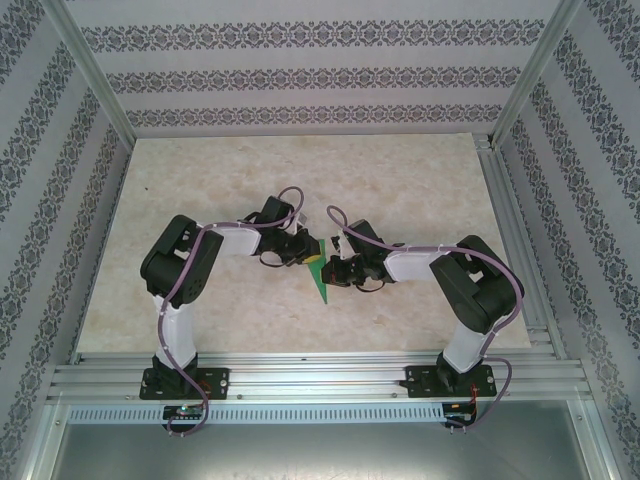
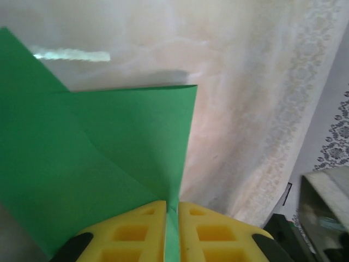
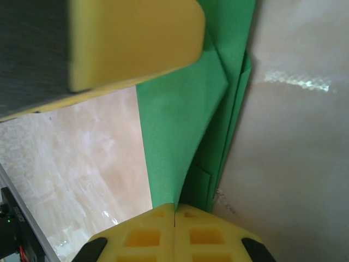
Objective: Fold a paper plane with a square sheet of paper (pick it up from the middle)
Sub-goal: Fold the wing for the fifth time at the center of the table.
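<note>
We see the folded green paper [image 1: 321, 280] near the middle of the bench [image 1: 420, 180], between the two arms, with its narrow tip pointing toward 6 o'clock in the top view. The left jaws meet it from 10 o'clock and the right jaws from 3 o'clock. The two sets come very near each other at the sheet.

From the left wrist, we find the left jaws slightly open at the paper [image 2: 109, 158]. Their yellow pads [image 2: 133, 236] sit at 6 o'clock with a thin green strip showing in the gap between them. From there the paper fans out toward 10 and 12 o'clock. A diagonal crease runs off toward 10 o'clock and a straight edge rises toward 12 o'clock.

From the right wrist, we find the right jaws clenched on it. Their yellow pads [image 3: 142, 238] press together at 6 o'clock, and the paper [image 3: 174, 125] climbs out of their seam toward 12 and 1 o'clock. Its layered edges stack along its 3 o'clock side. At 11 o'clock the left jaws' yellow pad [image 3: 136, 38] hangs just beside the paper's upper part, and we cannot tell whether it touches there.
</note>
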`<state>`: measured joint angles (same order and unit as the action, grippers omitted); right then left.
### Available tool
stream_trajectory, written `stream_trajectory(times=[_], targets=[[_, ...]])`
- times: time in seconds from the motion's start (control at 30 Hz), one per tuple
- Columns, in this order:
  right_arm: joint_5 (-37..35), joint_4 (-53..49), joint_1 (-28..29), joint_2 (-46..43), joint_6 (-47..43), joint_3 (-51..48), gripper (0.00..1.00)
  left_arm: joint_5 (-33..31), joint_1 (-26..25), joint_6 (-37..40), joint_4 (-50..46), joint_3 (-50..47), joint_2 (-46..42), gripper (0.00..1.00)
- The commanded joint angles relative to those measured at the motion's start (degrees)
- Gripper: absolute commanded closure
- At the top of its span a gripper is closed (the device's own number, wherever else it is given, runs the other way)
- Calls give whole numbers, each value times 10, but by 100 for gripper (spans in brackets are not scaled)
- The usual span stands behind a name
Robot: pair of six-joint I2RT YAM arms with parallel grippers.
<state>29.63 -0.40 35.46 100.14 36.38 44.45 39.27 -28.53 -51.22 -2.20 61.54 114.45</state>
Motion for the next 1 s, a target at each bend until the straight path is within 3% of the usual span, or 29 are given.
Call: stream_trajectory(times=[0.0,0.23,0.37,0.67,0.83,0.97], targets=[[-17,-24,-7,-15,-8,3,96,-22,-1,17,-5,-2,16,85],[-54,-90,-7,-77,-19,9,83,-36,-1,32,-23,-2,21,86],[-21,-79,-6,-110,-7,-2,88,-41,-1,39,-34,3,21,86],[58,24,26,-62,56,2,92,-35,-2,42,-39,11,23,86],[37,7,24,-31,54,6,92,-34,-1,47,-46,15,22,86],[54,60,10,-5,75,-29,92,-31,-1,49,-48,14,19,87]])
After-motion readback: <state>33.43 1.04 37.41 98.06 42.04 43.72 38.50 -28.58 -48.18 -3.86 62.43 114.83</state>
